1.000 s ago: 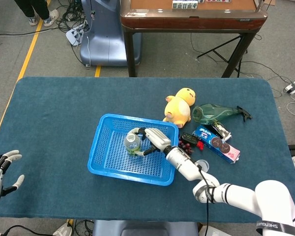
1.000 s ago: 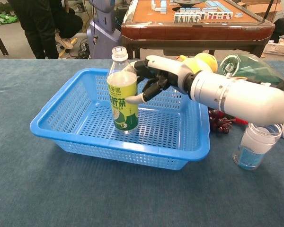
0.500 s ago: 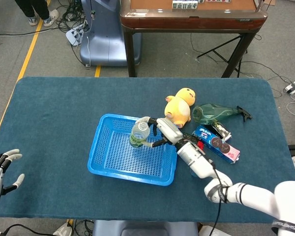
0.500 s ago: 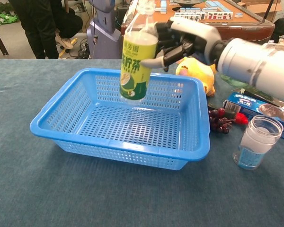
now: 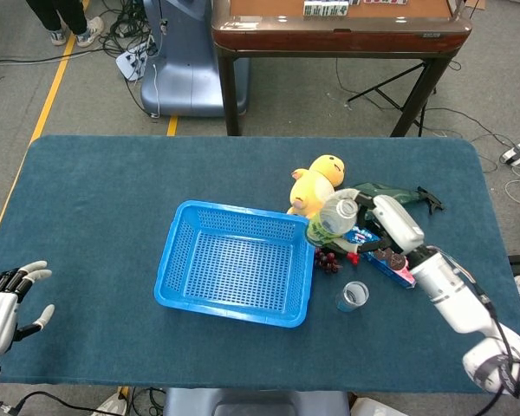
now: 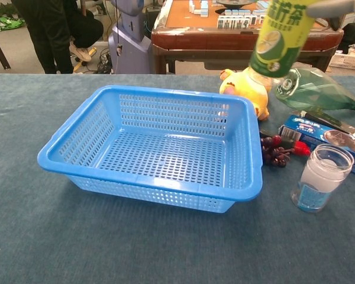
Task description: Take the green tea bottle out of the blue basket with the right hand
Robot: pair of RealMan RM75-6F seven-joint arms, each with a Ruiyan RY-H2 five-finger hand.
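Note:
My right hand point(image 5: 383, 227) grips the green tea bottle point(image 5: 332, 218) and holds it in the air to the right of the blue basket point(image 5: 195, 279), above the table's clutter. In the chest view the bottle point(image 6: 279, 35) hangs high at the top right, past the basket's right rim point(image 6: 253, 155), with only a sliver of the hand point(image 6: 334, 7) showing at the top edge. The basket has nothing inside. My left hand point(image 5: 7, 295) hovers at the front left edge of the table, fingers spread, holding nothing.
Right of the basket lie a yellow plush duck point(image 5: 315, 184), a green glass bottle on its side point(image 5: 390, 198), a blue biscuit box point(image 5: 383, 254), red grapes point(image 5: 329, 258) and a small clear jar point(image 5: 354, 296). A wooden table point(image 5: 338, 26) stands behind.
My right hand lifted the green tea bottle up out of the basket and carried it rightward, past the basket's right rim. The left hand barely moved.

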